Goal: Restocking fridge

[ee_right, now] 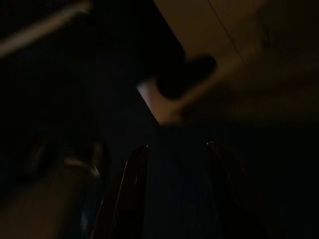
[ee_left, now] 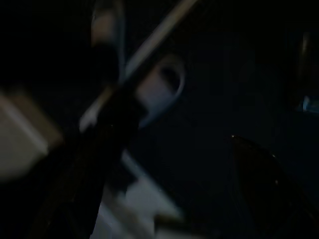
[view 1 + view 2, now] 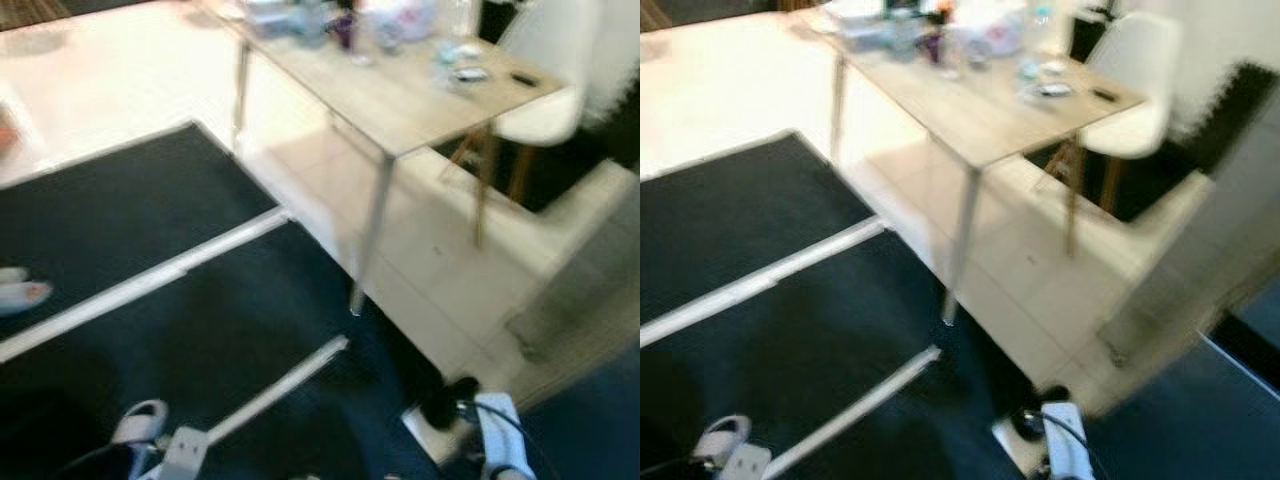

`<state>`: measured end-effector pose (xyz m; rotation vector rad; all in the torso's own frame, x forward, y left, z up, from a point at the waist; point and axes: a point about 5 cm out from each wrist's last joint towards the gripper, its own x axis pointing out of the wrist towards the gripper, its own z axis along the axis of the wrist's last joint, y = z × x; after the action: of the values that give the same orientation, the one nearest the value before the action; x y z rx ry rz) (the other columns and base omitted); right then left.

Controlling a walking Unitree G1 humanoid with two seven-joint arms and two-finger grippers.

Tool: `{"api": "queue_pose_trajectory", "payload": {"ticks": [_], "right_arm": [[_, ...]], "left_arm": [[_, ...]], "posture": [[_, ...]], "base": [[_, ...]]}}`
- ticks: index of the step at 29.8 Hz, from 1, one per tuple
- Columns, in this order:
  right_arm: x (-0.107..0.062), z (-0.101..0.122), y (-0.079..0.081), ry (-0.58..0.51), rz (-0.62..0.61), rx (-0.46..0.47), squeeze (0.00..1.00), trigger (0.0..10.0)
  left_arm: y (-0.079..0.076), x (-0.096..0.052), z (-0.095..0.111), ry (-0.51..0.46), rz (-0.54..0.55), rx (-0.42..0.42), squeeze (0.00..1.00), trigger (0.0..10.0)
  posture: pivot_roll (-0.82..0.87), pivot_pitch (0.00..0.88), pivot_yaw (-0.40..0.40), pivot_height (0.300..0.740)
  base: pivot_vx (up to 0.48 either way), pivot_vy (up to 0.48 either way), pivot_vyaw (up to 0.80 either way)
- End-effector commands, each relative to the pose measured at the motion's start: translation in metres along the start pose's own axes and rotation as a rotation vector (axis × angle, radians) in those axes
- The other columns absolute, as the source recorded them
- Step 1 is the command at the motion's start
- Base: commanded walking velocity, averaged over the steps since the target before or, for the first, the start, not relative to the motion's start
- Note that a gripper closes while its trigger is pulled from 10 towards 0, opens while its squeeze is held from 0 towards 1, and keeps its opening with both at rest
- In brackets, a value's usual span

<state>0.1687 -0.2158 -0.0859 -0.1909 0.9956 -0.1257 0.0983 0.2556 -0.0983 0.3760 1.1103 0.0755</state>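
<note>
Blurred view down across dark mats (image 3: 150, 210) to a wooden table (image 3: 400, 100) with bottles and packets (image 3: 380, 25) clustered at its far end, likely the fridge stock. They look light, perhaps slippery; grip around the middles. Right gripper (image 1: 174, 189) hangs empty, fingers apart; left cannot be told.

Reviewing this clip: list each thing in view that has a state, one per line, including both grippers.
Table: upright on the pale floor, top crowded with blurred items.
White chair: upright, at the table's far side.
Dark mats: lying flat, pale strips between them.
Left gripper: hanging low over the dark mat, holding nothing visible.
Right gripper: fingers apart, empty, hanging low over the mat.
Blur: the robot seems to be walking.
</note>
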Motion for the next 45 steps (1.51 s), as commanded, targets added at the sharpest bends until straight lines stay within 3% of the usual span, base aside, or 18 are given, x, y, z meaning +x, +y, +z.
{"api": "queue_pose_trajectory", "payload": {"ticks": [1, 19, 37, 45], "right_arm": [[-0.001, -0.006, 0.002, 0.018, 0.005, 0.000, 0.00, 10.0], [-0.001, -0.005, 0.003, 0.012, 0.007, -0.010, 0.00, 10.0], [-0.001, -0.004, 0.002, 0.006, 0.007, -0.018, 0.00, 10.0], [0.001, 0.016, 0.008, -0.085, 0.023, -0.039, 0.00, 10.0]], "left_arm": [[0.003, 0.000, -0.001, 0.004, 0.003, 0.003, 0.00, 10.0], [-0.009, 0.001, 0.006, -0.006, -0.012, 0.008, 0.00, 10.0], [-0.004, 0.002, 0.009, -0.023, -0.001, 0.001, 0.00, 10.0], [0.004, 0.004, 0.021, -0.067, 0.047, -0.069, 0.00, 10.0]], "posture": [[0.01, 0.091, -0.039, 0.740], [0.01, 0.091, -0.039, 0.740], [0.01, 0.088, -0.040, 0.740], [0.01, 0.083, -0.039, 0.740]], "base": [[0.000, 0.000, 0.80], [0.000, 0.000, 0.80], [0.000, 0.000, 0.80], [0.000, 0.000, 0.37]]}}
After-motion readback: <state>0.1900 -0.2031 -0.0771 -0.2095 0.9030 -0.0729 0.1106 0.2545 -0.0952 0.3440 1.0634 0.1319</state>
